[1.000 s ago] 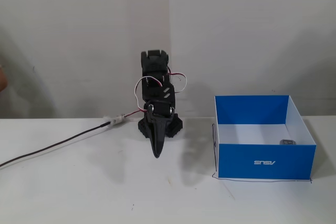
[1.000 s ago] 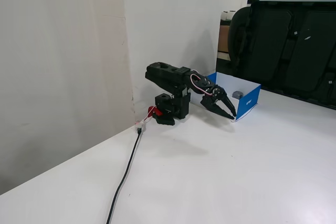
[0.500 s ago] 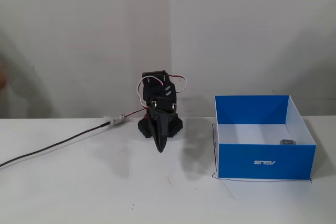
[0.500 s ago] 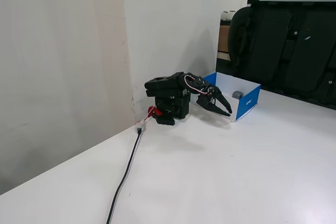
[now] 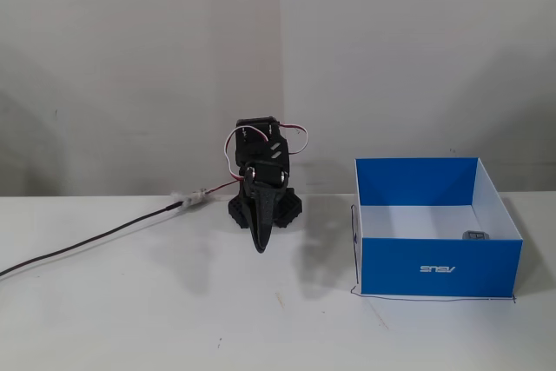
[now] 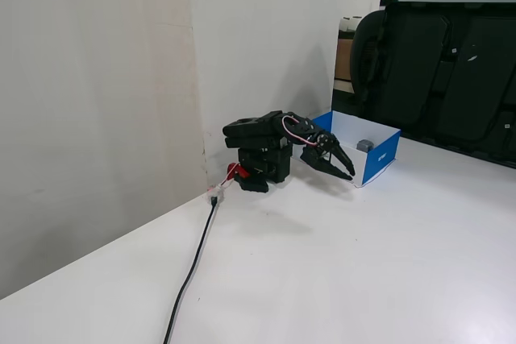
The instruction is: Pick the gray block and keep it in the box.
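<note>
Gray block (image 5: 475,235) is sitting inside the box (image 5: 439,268), down on the white floor near the front wall, toward the 5 o'clock corner in a fixed view; only its top edge is showing over the blue wall there. In a fixed view from the side, the block (image 6: 365,145) is reading as a small plain gray cube against the white interior; face details are too small to make out. Box is showing bright blue outer walls, white inside, and a small white logo on the front, upside down. Tool (image 5: 260,245) is hanging folded at the arm base, tips pointing down at the white counter (image 5: 174,319), at about 9 o'clock from the box and apart from it. Its fingers are looking closed together, holding nothing. A black cable (image 5: 95,241) is trailing off toward 8 o'clock.
</note>
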